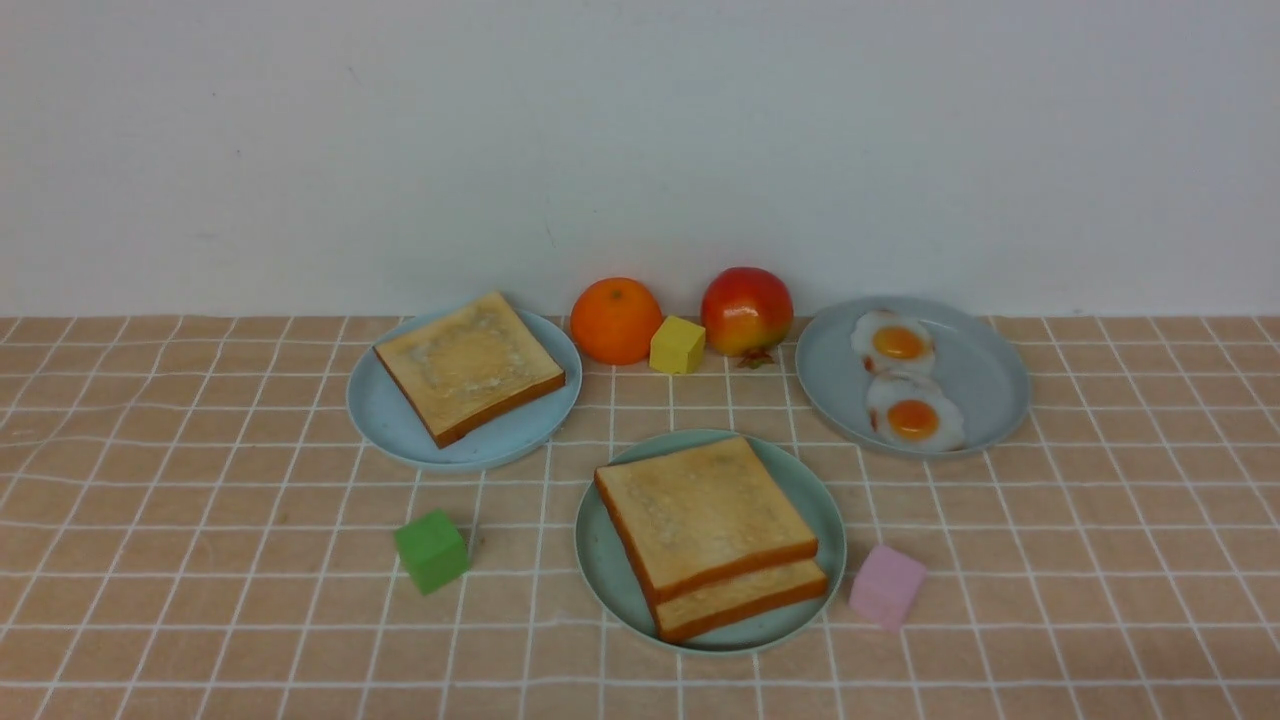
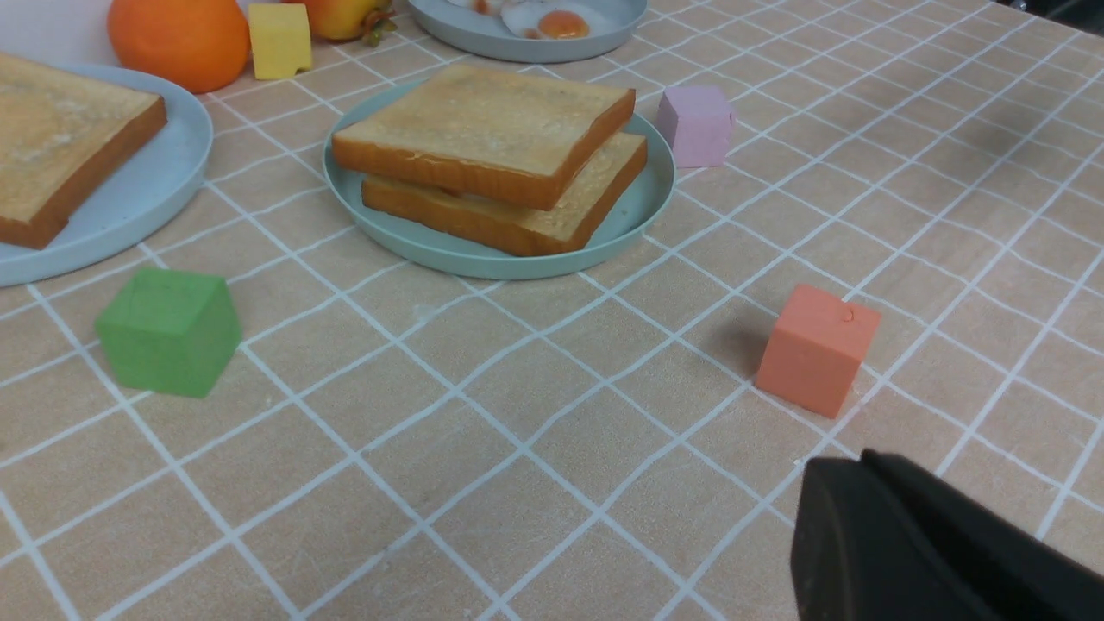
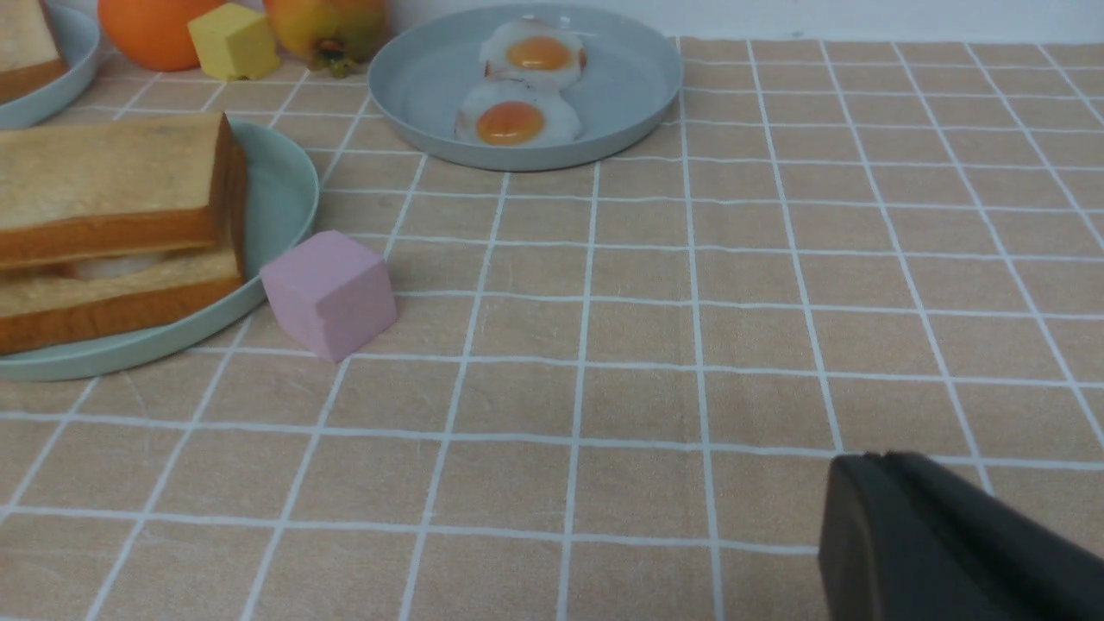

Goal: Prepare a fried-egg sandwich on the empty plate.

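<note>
Both grippers, left and right, sit clenched and empty low over the worktop, while the sandwich on the mint plate at 6 o'clock could shed its overhanging top slice if nudged.

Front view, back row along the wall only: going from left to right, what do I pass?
Light-blue plate with a single toast slice → orange → yellow cube → red-yellow pomegranate → blue-grey plate holding two fried eggs.
</note>
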